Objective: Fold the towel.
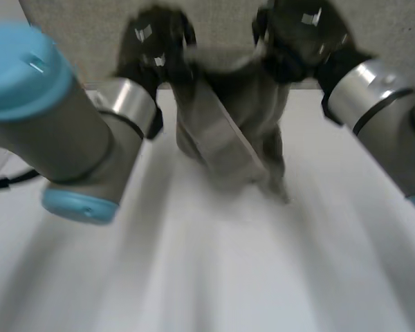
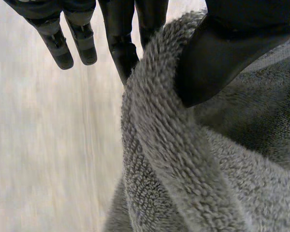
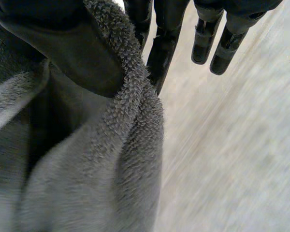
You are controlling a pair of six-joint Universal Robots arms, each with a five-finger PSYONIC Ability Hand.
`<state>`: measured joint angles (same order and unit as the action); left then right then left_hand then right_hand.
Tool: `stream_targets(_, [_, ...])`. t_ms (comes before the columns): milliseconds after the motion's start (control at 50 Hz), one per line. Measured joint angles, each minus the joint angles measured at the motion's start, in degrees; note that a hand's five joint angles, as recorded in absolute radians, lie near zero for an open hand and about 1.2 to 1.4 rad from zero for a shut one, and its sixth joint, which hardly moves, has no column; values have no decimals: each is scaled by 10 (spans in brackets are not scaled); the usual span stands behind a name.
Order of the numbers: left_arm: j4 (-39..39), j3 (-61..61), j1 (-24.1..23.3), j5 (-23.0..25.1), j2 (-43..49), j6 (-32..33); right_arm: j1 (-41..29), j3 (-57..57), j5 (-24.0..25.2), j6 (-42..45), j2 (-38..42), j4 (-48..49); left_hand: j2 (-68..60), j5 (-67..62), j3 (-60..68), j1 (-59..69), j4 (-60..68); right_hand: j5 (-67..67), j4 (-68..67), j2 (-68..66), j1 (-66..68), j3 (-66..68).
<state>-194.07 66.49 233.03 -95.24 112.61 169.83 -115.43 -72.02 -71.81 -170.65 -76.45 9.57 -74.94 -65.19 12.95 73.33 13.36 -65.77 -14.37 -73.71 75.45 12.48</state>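
Towel (image 1: 228, 131): grey terry, held up bunched between both hands, hanging over the far side of the white table (image 1: 194, 277). Left hand (image 1: 155, 41): thumb clamps the towel's top edge against a finger, other fingers straight and clear of the cloth. Right hand (image 1: 301, 31): same pinch on the opposite top edge, spare fingers straight. Can't tell if the lower end touches the table.

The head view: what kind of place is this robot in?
Probably a robot lab or test bench, not a home. Two black machine hands, the left hand and the right hand, pinch a grey towel over a plain white table, with a speckled grey panel behind.
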Motion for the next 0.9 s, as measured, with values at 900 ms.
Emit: stream_targets(900, [122,295,67,99,-46,112,32,-171,82,163,76,-82,602,617,0,-578,0,520,0,469,-495,0])
